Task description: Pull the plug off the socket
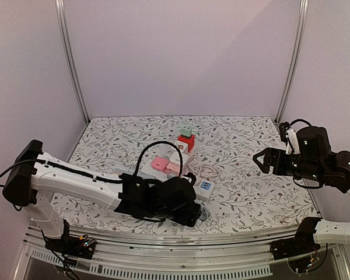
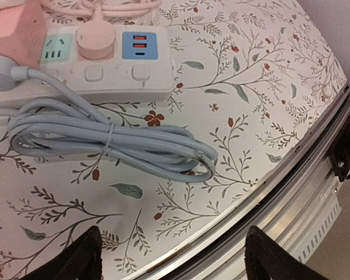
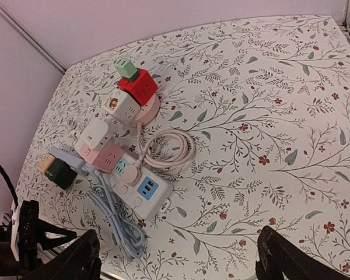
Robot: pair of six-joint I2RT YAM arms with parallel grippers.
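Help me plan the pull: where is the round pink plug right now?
In the left wrist view, upper left, the round pink plug sits in the white power strip, between its green socket and blue USB panel.

I see cloth (image 3: 268, 105) white, green-leaf red-flower print | power strip (image 2: 105, 76) white, USB panel (image 2: 140, 45) blue | plug (image 2: 95, 42) pink | cable (image 2: 122, 143) pale blue

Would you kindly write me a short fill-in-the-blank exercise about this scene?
The round plug seated in the power strip is ____. The strip's USB panel is ____. The cube under the green plug is ____. The left gripper has its jaws ____.
Answers: pink, blue, red, open.
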